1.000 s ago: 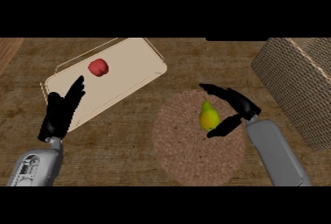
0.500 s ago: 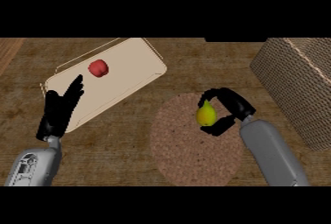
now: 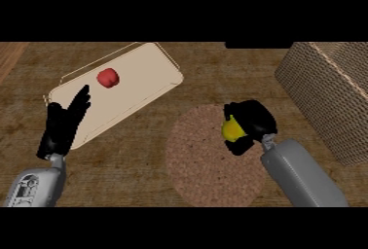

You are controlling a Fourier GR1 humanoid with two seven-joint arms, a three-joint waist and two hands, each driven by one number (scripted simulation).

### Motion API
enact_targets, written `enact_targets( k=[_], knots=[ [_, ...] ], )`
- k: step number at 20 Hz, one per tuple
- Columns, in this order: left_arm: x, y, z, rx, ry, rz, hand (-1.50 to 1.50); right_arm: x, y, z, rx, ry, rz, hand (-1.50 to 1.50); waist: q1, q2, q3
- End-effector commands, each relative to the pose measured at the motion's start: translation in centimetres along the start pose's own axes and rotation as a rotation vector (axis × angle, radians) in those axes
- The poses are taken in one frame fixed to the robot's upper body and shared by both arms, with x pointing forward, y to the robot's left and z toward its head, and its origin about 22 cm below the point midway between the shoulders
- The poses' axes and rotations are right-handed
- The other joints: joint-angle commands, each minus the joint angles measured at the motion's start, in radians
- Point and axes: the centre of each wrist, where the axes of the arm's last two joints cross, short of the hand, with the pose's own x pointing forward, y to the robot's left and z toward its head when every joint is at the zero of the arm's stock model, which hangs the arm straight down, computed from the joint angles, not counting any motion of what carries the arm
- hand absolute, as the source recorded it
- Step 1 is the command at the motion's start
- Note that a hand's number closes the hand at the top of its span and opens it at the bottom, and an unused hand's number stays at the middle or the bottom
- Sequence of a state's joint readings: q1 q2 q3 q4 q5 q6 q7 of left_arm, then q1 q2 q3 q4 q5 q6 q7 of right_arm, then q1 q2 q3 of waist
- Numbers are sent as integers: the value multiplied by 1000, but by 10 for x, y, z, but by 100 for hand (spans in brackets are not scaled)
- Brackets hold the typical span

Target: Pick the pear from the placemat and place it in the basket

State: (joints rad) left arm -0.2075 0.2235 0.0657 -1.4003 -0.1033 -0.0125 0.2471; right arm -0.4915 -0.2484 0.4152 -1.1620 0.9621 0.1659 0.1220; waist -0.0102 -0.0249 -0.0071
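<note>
A yellow-green pear (image 3: 232, 130) sits inside my right hand (image 3: 251, 121), whose fingers and thumb are curled round it above the round brown placemat (image 3: 205, 163). Only part of the pear shows between the fingers. I cannot tell whether the pear still touches the mat. The woven basket (image 3: 330, 85) stands at the right edge, to the right of that hand. My left hand (image 3: 64, 124) rests open at the left, fingers pointing up over the corner of a cutting board.
A beige cutting board (image 3: 137, 90) lies tilted at the upper left with a small red fruit (image 3: 108, 78) on it. Wooden counter (image 3: 179, 63) lies between the board, the mat and the basket.
My right hand went from spread open beside the pear to curled round it, hiding most of it. The left hand stayed where it was.
</note>
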Motion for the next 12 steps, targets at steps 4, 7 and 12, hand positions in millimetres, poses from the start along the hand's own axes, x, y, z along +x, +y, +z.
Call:
enact_targets(
  k=[4, 7, 12],
  knots=[
    [-2, 1, 2, 1, 2, 28, 0, 29, -7, 49, -94, 20, 23, 150, 1, 21, 7],
    [-4, -2, 3, -3, -1, 9, 0, 43, -41, 56, -111, -13, -183, 150, -6, 18, 6],
    [-7, -3, 6, 13, 7, 7, 0, 45, -94, 90, -309, -113, -432, 150, -17, 14, 7]
  ],
)
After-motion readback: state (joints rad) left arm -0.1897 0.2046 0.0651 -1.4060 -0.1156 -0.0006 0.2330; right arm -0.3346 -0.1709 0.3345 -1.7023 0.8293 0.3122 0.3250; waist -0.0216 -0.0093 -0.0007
